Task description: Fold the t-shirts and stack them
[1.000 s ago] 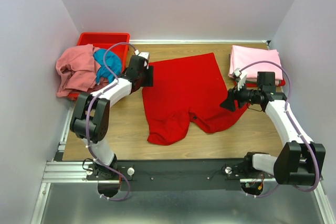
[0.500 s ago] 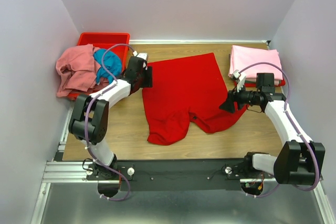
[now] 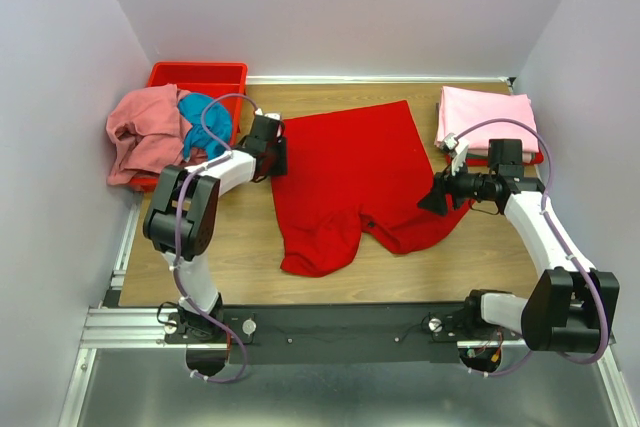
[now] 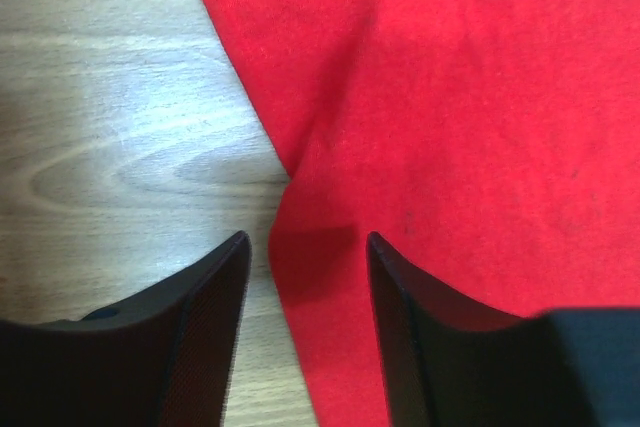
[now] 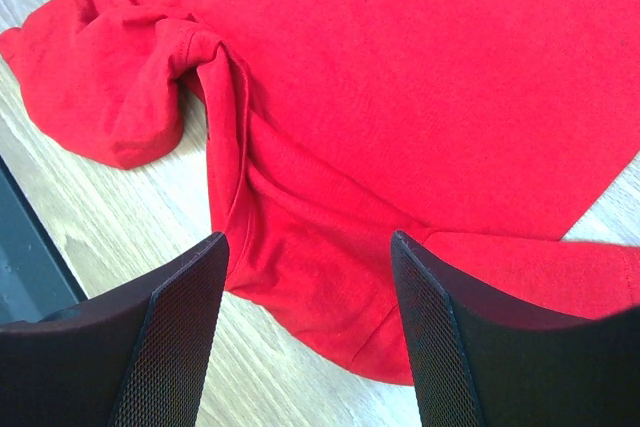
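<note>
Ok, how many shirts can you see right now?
4: a red shirt spread mid-table, a folded light pink shirt far right, a salmon shirt and a teal shirt heaped at the red bin. More may be hidden.

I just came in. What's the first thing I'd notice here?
A big red shirt lies spread in the middle, with the left gripper at its left edge and the right gripper at its right. A folded pink shirt sits far right; a rumpled pile spills from the bin far left.
</note>
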Controlling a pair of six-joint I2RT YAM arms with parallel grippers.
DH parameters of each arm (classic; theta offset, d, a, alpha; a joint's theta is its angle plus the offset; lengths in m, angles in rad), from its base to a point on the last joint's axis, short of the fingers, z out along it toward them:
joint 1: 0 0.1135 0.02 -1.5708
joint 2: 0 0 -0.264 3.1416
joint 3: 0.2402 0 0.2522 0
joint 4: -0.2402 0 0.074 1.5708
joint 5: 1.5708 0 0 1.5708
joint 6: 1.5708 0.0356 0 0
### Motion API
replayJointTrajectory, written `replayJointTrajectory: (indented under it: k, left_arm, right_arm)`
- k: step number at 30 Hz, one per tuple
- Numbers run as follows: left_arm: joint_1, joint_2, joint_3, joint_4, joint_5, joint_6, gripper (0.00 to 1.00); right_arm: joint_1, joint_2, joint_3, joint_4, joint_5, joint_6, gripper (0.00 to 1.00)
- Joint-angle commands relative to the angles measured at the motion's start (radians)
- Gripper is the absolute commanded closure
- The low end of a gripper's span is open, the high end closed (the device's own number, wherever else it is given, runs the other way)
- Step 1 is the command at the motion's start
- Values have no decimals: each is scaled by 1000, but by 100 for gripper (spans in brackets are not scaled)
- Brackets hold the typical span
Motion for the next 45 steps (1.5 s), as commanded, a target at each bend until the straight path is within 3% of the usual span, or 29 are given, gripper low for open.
replayJointTrajectory:
  k: [1,4,10,12,18,24,25,30,33,34,35,39,42,44,45]
  left_arm:
    - [-2,25,2,-10,-7,-15,48]
    - [-13,22,-21,-10,12,-18,55]
    - [-19,-32,-107,1,46,-53,93]
    - [-19,-114,-181,19,69,-85,100]
    - [-52,-349,-386,48,148,-236,100]
    - [-180,-754,-630,23,173,-507,100]
    - [-222,-882,-678,7,165,-603,99]
    - [-302,-1237,-758,-152,124,-788,98]
    - [-306,-1395,-736,-243,72,-791,94]
    - [-307,-1409,-727,-254,58,-787,93]
    - [-307,-1412,-718,-263,37,-776,82]
    - [-306,-1354,-678,-246,69,-716,63]
    - [-307,-1327,-666,-213,122,-681,60]
    - [-307,-1342,-647,-215,125,-644,44]
    - [-307,-1350,-640,-215,129,-630,42]
  right_arm:
    - [-7,-12,-3,-10,-23,-11,27]
    - [-7,-20,-3,-10,-21,-11,27]
    - [-7,-32,0,-11,-21,-9,27]
    - [-7,-40,-2,-11,-18,-9,27]
    - [-7,-46,0,-11,0,-9,27]
    - [-10,-32,9,-8,72,-2,27]
    - [-12,-22,14,-8,83,1,27]
    - [-16,29,37,-7,170,40,27]
    - [-18,70,55,-2,239,75,27]
    - [-19,80,58,-2,258,83,27]
    - [-19,89,61,-1,276,99,27]
    - [-24,149,83,3,423,148,27]
    - [-53,182,92,4,465,179,27]
    - [-67,225,104,7,477,199,27]
    - [-77,241,109,10,480,214,27]
